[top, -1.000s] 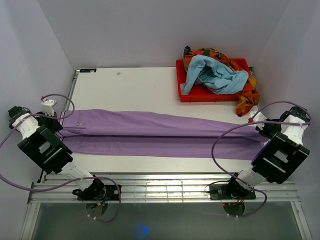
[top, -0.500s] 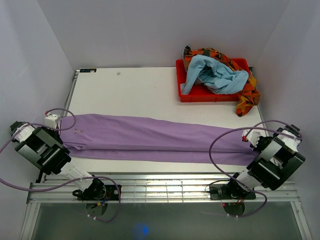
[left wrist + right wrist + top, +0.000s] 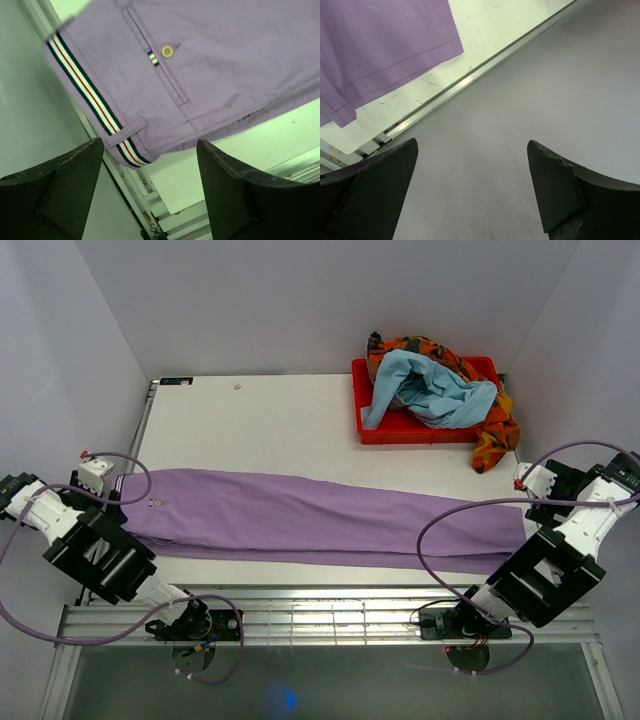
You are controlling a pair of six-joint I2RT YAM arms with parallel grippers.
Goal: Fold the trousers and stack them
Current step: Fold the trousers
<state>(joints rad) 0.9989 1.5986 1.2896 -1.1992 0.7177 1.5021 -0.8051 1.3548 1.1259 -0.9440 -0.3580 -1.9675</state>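
The lilac trousers [image 3: 320, 520] lie folded lengthwise across the table, waistband at the left and hems at the right. My left gripper [image 3: 95, 474] hangs open just off the waistband end. In the left wrist view its jaws [image 3: 150, 145] hold nothing, and the striped waistband [image 3: 85, 90] and a button [image 3: 167, 50] lie beyond them. My right gripper [image 3: 528, 480] is open beside the hem end. In the right wrist view its jaws [image 3: 472, 144] face the side wall, with the trouser hem [image 3: 380, 50] at the upper left.
A red tray [image 3: 385, 432] at the back right holds a light blue cloth [image 3: 430, 390] and an orange patterned cloth [image 3: 495, 435] that spills over its right rim. White walls stand close on both sides. Metal rails [image 3: 330, 610] run along the near table edge.
Both grippers have opened and let go of the trousers, then drawn outward from the ends. The cloth now lies flat as one folded strip, shifted slightly towards the near edge.
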